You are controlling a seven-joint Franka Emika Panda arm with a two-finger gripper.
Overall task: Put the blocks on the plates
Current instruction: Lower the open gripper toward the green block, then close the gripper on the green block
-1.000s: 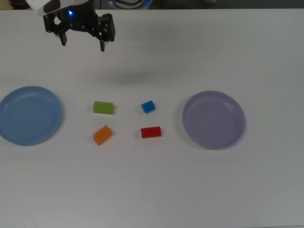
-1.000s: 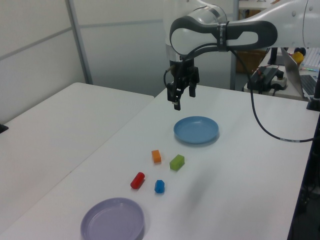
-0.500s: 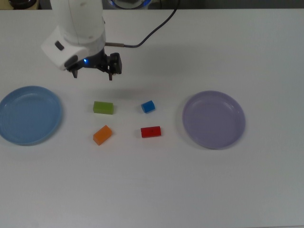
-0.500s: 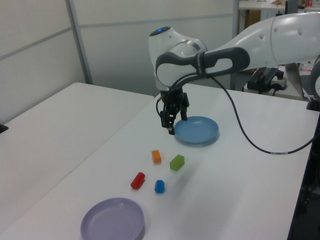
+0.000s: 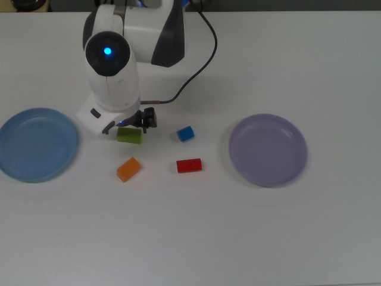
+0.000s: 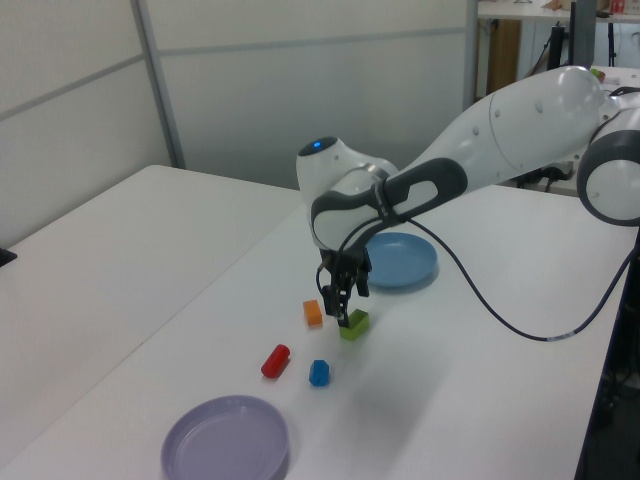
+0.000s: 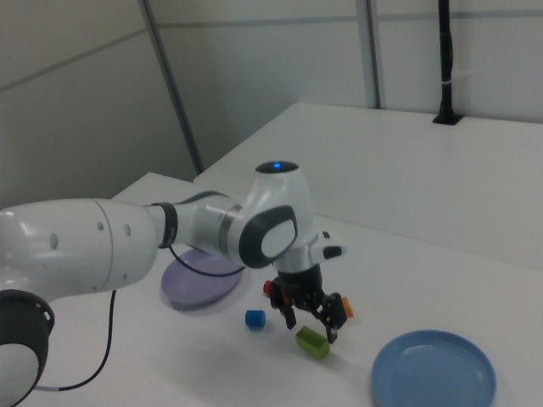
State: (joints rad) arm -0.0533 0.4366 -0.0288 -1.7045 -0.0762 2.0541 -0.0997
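In the top view, your blue plate point(image 5: 37, 144) lies left of the jaws; the gripper point(image 5: 128, 127) hangs open-jawed right above the green block point(image 5: 130, 136), likely lined up to straddle it; the lavender plate point(image 5: 268, 149) sits far right

One overhead, two oblique side views

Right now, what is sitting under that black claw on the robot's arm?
The green block lies on the white table right beneath the open gripper, which hovers just above it. In the top view the arm covers part of the block's upper edge.
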